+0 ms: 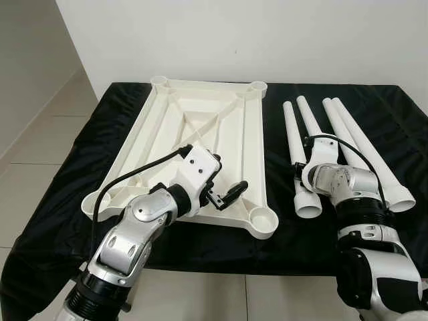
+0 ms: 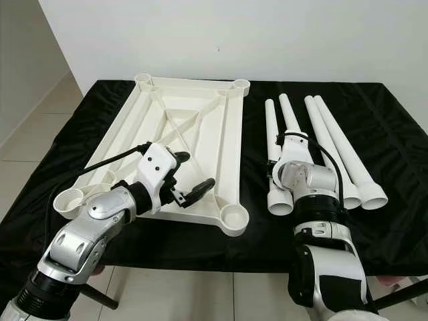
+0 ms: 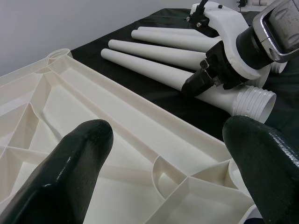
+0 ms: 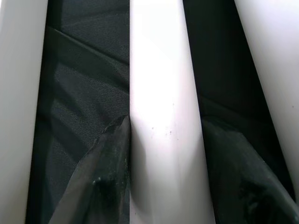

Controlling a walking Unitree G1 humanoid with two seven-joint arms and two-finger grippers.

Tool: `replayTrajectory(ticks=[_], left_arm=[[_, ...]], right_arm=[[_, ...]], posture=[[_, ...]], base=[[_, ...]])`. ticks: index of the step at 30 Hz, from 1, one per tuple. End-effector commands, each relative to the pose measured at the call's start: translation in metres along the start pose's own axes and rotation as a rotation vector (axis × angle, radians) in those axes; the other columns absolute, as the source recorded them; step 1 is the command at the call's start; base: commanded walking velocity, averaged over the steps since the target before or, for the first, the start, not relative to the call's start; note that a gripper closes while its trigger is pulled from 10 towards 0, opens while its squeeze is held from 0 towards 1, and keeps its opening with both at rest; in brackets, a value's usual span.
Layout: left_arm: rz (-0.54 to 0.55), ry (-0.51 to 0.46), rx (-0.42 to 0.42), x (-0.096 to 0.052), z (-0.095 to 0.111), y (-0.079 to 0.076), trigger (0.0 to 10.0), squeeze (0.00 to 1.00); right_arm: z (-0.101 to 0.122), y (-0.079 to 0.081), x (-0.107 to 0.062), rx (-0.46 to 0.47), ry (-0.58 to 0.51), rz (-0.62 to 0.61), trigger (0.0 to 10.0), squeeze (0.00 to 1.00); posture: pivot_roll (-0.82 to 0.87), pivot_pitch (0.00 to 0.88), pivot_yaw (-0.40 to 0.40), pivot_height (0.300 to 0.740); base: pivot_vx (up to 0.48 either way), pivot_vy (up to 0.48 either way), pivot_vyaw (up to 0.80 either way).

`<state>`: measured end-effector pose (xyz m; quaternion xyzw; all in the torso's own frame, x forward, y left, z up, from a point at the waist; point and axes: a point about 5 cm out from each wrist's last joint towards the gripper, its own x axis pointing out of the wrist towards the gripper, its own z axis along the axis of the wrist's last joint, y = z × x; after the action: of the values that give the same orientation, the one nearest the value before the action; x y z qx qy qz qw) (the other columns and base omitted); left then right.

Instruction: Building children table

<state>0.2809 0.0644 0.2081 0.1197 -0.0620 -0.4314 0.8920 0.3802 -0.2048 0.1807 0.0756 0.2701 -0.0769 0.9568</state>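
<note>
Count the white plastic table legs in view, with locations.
4, all lying on the black cloth right of the upturned white plastic tabletop: first leg under the right gripper; second leg; third leg; fourth leg outermost. None appears hidden.

Silver arms, blk cables, prob. white wrists

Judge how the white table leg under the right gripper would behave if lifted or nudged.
The leg looks like a hollow, smooth plastic tube, so probably light, stiff and somewhat slippery. Being round and lying on the black cloth, it may roll if the right gripper nudges it sideways.
</note>
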Motion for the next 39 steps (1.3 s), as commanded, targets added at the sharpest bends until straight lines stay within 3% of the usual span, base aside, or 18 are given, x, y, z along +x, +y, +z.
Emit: replayTrajectory(ticks=[1, 3, 7, 8, 9, 11, 12, 16, 25, 26, 28, 30, 35, 39], left_arm=[[-0.002, -0.014, 0.004, 0.0, 0.005, 0.001, 10.0, 0.0], [0.003, -0.016, -0.002, 0.0, 0.006, 0.002, 10.0, 0.0], [0.018, -0.048, -0.029, 0.002, 0.013, 0.01, 10.0, 0.0], [0.017, -0.054, -0.02, 0.001, 0.015, 0.012, 10.0, 0.0], [0.016, -0.058, -0.014, 0.001, 0.016, 0.014, 10.0, 0.0], [0.018, -0.06, -0.006, 0.001, 0.018, 0.017, 10.0, 0.0], [0.04, -0.067, 0.004, 0.001, 0.02, 0.026, 10.0, 0.0], [0.054, -0.078, 0.018, 0.003, 0.024, 0.033, 10.0, 0.0], [0.028, -0.151, -0.079, 0.014, 0.042, 0.039, 10.0, 0.0], [0.011, -0.185, -0.143, 0.018, 0.051, 0.043, 10.0, 0.0], [0.003, -0.196, -0.173, 0.02, 0.055, 0.045, 10.0, 0.0], [-0.02, -0.219, -0.286, 0.026, 0.061, 0.051, 10.0, 0.0], [-0.003, -0.185, -0.343, 0.037, 0.063, 0.058, 10.0, 0.0], [-0.061, -0.208, -0.43, 0.044, 0.072, 0.061, 10.0, 0.0]], right_arm=[[-0.013, 0.002, 0.005, 0.035, 0.051, 0.015, 0.0, 0.0], [-0.008, 0.004, 0.003, 0.049, 0.024, 0.027, 0.0, 0.0], [0.021, 0.013, -0.007, 0.08, -0.137, 0.117, 0.0, 0.0], [0.027, 0.015, -0.01, 0.088, -0.17, 0.143, 4.3, 0.0], [0.031, 0.017, -0.013, 0.093, -0.191, 0.159, 7.6, 0.0], [0.035, 0.017, -0.015, 0.096, -0.211, 0.168, 7.6, 0.0], [0.043, 0.019, -0.02, 0.115, -0.253, 0.203, 9.8, 0.0], [0.052, 0.021, -0.026, 0.136, -0.307, 0.25, 10.0, 0.0], [0.074, 0.019, -0.041, 0.106, -0.539, 0.331, 10.0, 0.0], [0.074, 0.022, -0.05, 0.073, -0.636, 0.418, 10.0, 0.0], [0.074, 0.024, -0.055, 0.068, -0.678, 0.465, 10.0, 0.0], [0.069, 0.028, -0.069, 0.056, -0.762, 0.631, 10.0, 0.0], [0.061, 0.028, -0.077, 0.076, -0.778, 0.724, 10.0, 0.0], [0.051, 0.029, -0.082, 0.058, -0.794, 0.802, 10.0, 0.0]], posture=[[-0.15, 0.102, 0.061, 0.74], [-0.15, 0.102, 0.061, 0.74], [-0.15, 0.095, 0.062, 0.74], [-0.15, 0.091, 0.064, 0.74], [-0.15, 0.091, 0.064, 0.74], [-0.15, 0.09, 0.064, 0.74], [-0.14, 0.084, 0.063, 0.74], [-0.14, 0.082, 0.064, 0.74], [-0.14, 0.069, 0.065, 0.74], [-0.13, 0.063, 0.066, 0.74], [-0.13, 0.063, 0.066, 0.74], [-0.13, 0.054, 0.069, 0.74], [-0.12, 0.039, 0.065, 0.74], [-0.12, 0.029, 0.072, 0.74]], base=[[0.0, 0.0, 0.0], [0.0, 0.0, 0.0], [0.0, 0.0, 0.0], [0.0, 0.0, 0.0], [0.0, 0.0, 0.0], [0.0, 0.0, 0.0], [0.0, 0.0, 0.0], [0.0, 0.0, 0.0], [0.0, 0.0, 0.0], [0.0, 0.0, 0.0], [0.0, 0.0, 0.0], [0.0, 0.0, 0.0], [0.0, 0.0, 0.0], [0.0, 0.0, 0.0]])
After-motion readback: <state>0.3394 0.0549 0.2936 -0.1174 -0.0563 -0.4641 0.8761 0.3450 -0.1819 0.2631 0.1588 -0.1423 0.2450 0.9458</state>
